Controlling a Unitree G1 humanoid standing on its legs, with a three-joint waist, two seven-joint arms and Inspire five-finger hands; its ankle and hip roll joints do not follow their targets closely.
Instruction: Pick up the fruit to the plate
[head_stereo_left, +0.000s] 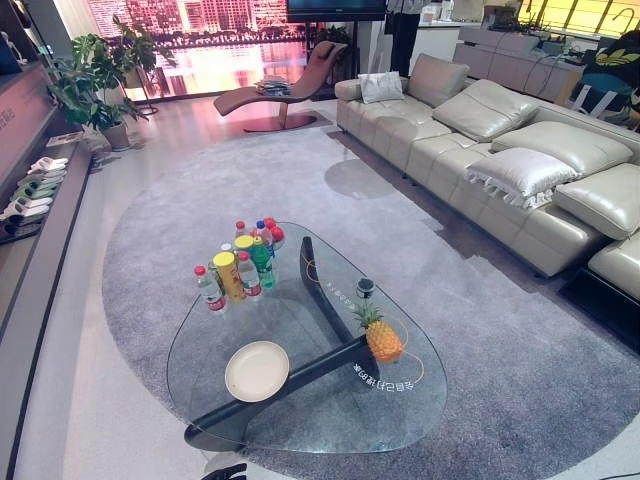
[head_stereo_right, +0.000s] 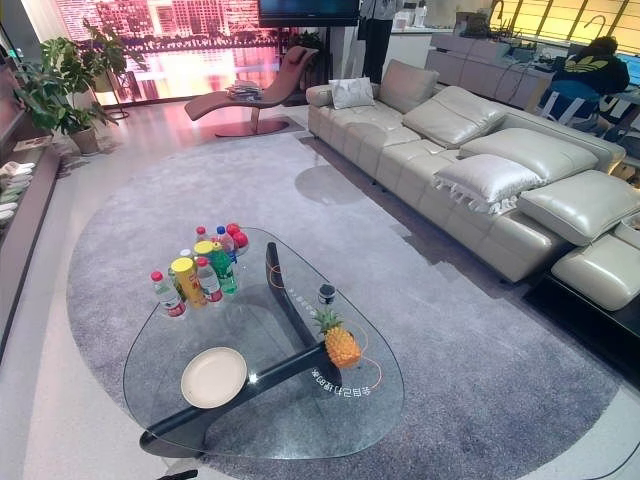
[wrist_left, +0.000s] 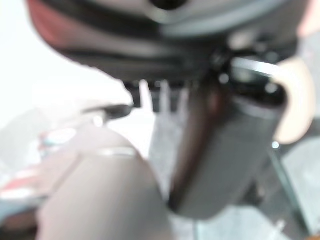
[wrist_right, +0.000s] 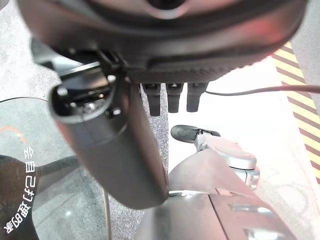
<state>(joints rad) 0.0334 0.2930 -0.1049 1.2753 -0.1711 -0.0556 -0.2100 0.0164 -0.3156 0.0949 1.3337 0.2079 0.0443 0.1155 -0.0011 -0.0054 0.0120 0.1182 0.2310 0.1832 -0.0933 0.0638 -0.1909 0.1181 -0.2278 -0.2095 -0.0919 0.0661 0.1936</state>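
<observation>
glass table (head_stereo_left: 400, 400) | round grey rug (head_stereo_left: 500, 330) | sofa (head_stereo_left: 520, 170)

You're looking down on a glass tabletop (head_stereo_left: 400, 395) on a dark base, sitting on a round grey rug (head_stereo_left: 300, 190) over pale floor (head_stereo_left: 90, 350). To your right runs a long beige sofa (head_stereo_left: 470, 150) with cushions (head_stereo_left: 520, 172). Far ahead, a brown lounger (head_stereo_left: 285, 90) stands before big windows (head_stereo_left: 200, 20) glowing pink. On your left, a leafy plant (head_stereo_left: 95, 85) and a low shelf (head_stereo_left: 35, 250) carrying slippers (head_stereo_left: 30, 185). A person (head_stereo_right: 590, 70) sits behind the sofa at the far right.
</observation>
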